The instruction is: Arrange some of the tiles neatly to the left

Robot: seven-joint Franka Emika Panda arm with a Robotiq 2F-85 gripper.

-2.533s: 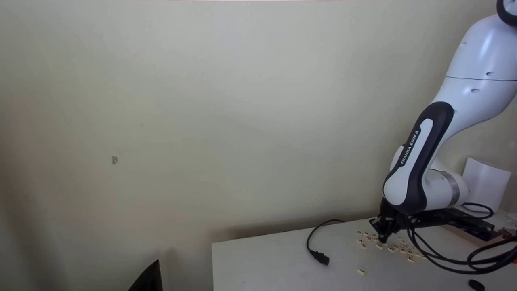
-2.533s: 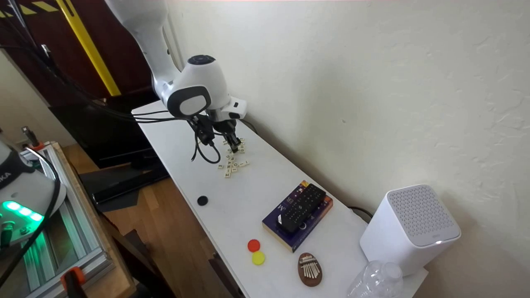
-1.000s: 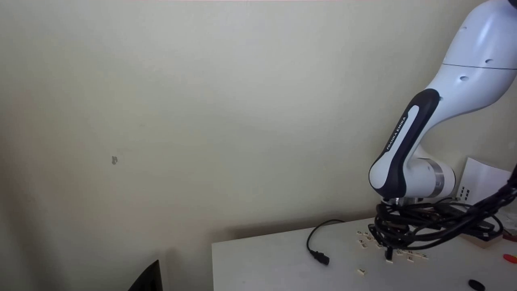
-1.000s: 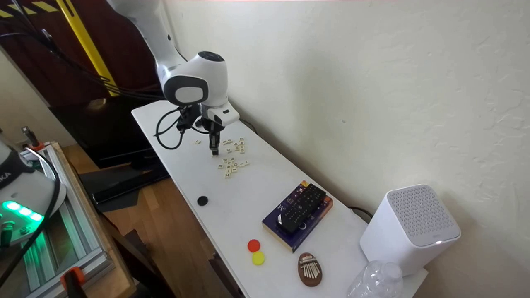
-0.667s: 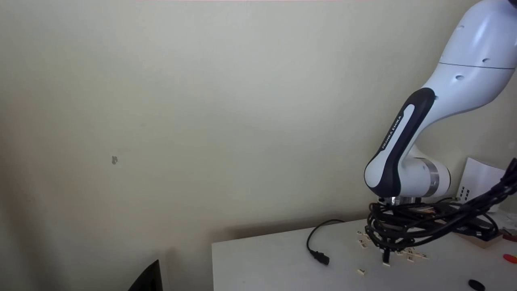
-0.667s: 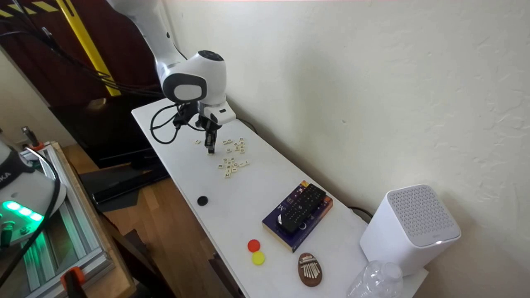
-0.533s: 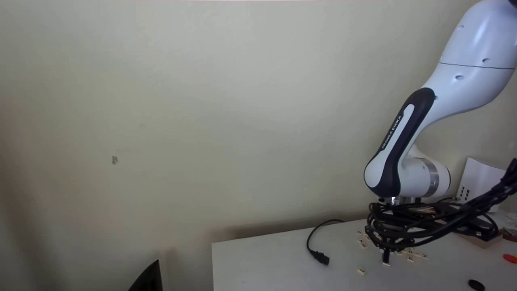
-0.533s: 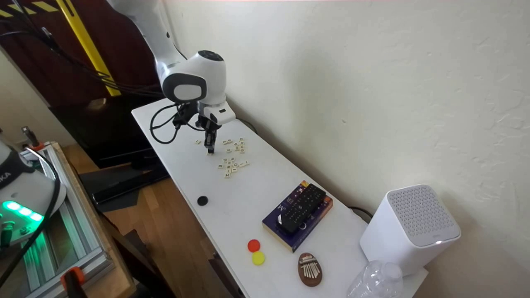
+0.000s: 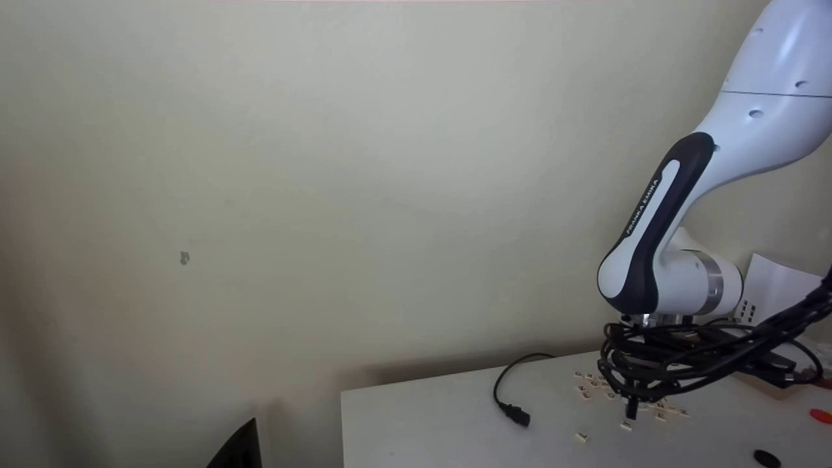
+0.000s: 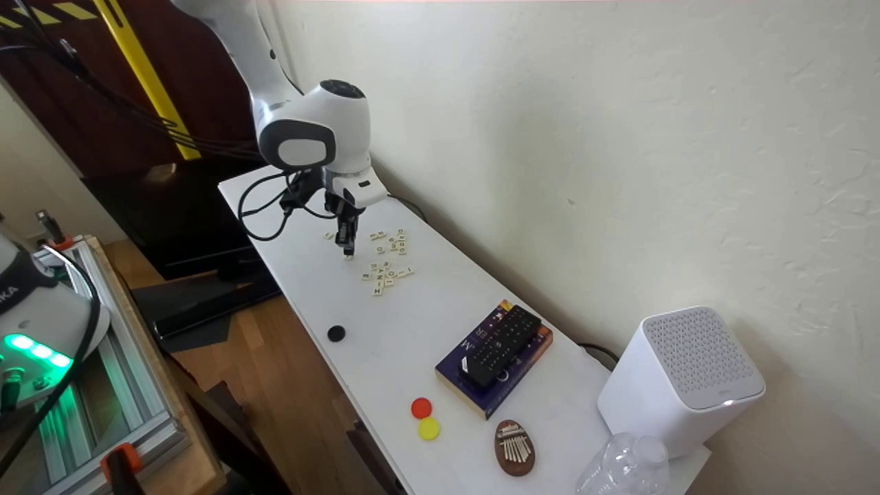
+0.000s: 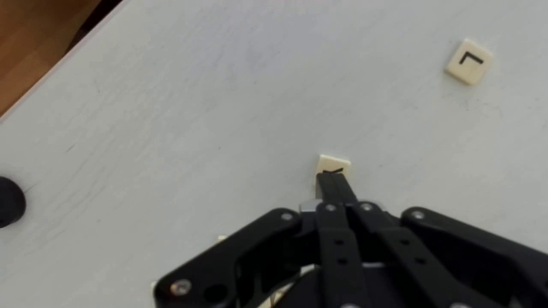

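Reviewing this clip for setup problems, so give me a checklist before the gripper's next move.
1. Gripper shut: ok, no tile visible between its jaws.
2. Gripper at the nearest letter tile: ok, its tips hide part of that tile in the wrist view.
3. Contact with that tile: cannot tell.
4. That tile lined up with the L tile: not ok, apart and turned differently.
5. Other letter tiles neatly arranged: not ok, scattered.
6. Black disc away from gripper: ok.

White table (image 10: 385,344) is pretty cluttered tbh: letter tiles (image 10: 377,291) are scattered near a black cable (image 9: 515,414), and space is taken up by a black disc (image 10: 336,333), red disc (image 10: 421,408), yellow disc (image 10: 429,429), book (image 10: 500,385), kalimba (image 10: 514,448) and white box (image 10: 677,381).
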